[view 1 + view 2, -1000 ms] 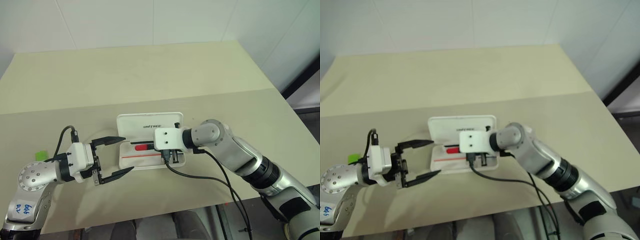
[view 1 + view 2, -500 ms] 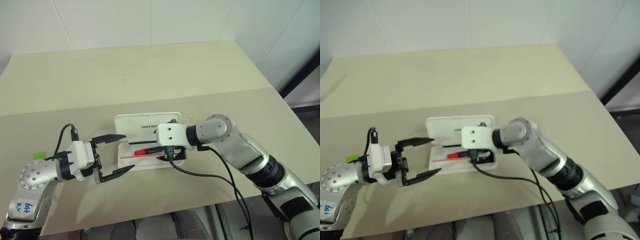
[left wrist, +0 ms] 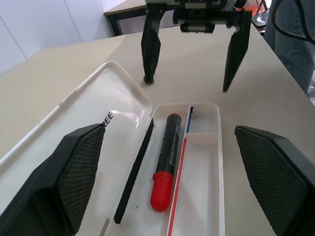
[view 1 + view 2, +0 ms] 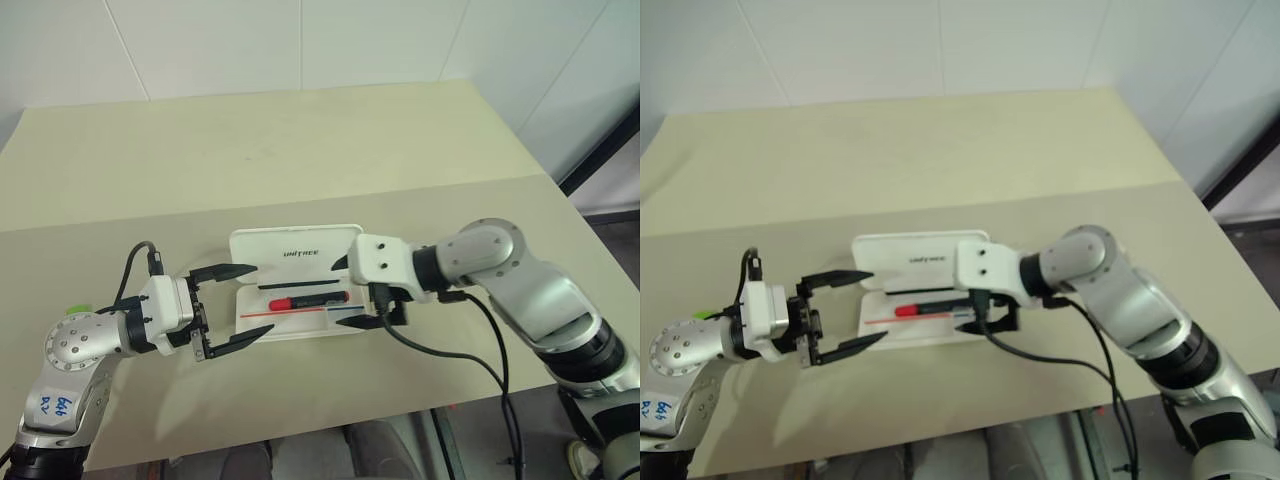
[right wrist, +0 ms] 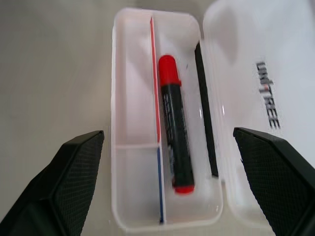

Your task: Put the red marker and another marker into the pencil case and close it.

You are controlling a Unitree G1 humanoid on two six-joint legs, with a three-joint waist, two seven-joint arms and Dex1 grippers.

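The white pencil case (image 4: pixel 296 246) lies open on the table, its lid folded back. The red marker (image 4: pixel 306 298) rests lengthwise in the tray, with nothing touching it (image 5: pixel 175 125). My right gripper (image 4: pixel 338 293) hovers open just above the tray's right end, its fingers pointing left along the marker. My left gripper (image 4: pixel 261 302) stands open and level at the case's left end, straddling it without contact. A bit of bright green, the other marker (image 4: pixel 73 311), peeks out behind my left arm at the table's left, mostly hidden.
A red and blue divider line (image 3: pixel 178 162) runs along the tray beside the marker. The table's front edge (image 4: pixel 300 425) runs close below the case. A black cable (image 4: pixel 450 350) hangs from my right wrist over that edge.
My right gripper has opened and drawn back to the right and up, leaving the red marker lying in the tray. My left gripper has shifted slightly to the right.
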